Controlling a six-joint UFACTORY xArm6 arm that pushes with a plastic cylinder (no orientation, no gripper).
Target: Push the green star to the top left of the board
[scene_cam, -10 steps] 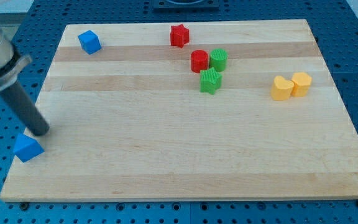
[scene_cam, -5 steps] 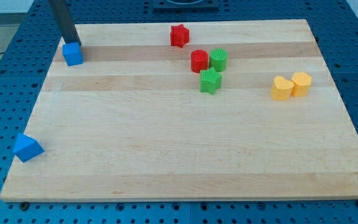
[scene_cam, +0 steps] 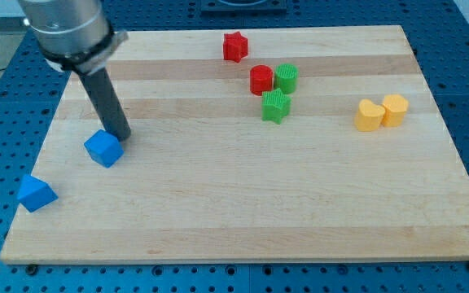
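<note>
The green star [scene_cam: 275,106] lies right of the board's middle, towards the view's top, just below a red block [scene_cam: 260,80] and a green round block [scene_cam: 287,78]. My tip [scene_cam: 121,136] is far to the view's left of the star, touching the upper right of a blue cube [scene_cam: 103,149]. The rod rises up and to the left from the tip.
A red star [scene_cam: 234,46] lies near the top edge. Two yellow blocks [scene_cam: 370,116] [scene_cam: 395,109] sit side by side at the right. A blue wedge-like block [scene_cam: 36,194] sits at the board's lower left edge. The wooden board [scene_cam: 243,203] lies on a blue pegboard.
The tip swept from the lower left up to the top left, then down, pushing the blue cube from near the top left corner down towards the left middle. The green star has not moved.
</note>
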